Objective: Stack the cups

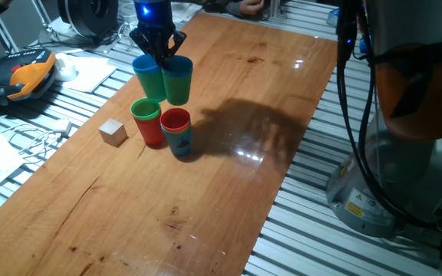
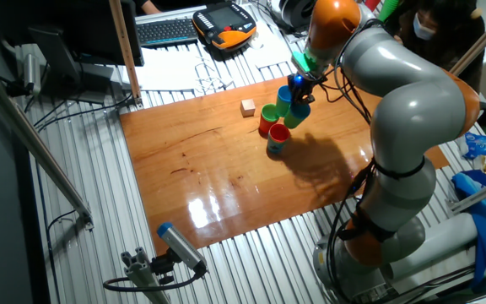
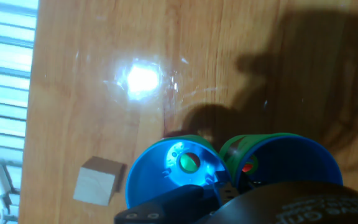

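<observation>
The hand view alone looks down into two blue-rimmed cups (image 3: 173,171), wooden cube (image 3: 96,181) lower left. The gripper (image 1: 159,47), upper left in one fixed view, is clamped on their touching rims, holding them above the table (image 1: 229,115).

Cup cluster (image 1: 163,115) and wooden cube (image 1: 113,132) crowd far end; near tabletop (image 1: 167,222) open.

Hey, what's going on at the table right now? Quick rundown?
Gripper jaws clamped on rims of two cup stacks, lifted. Two more cups standing below on table. Wooden cube off to the side, not in the way.
</observation>
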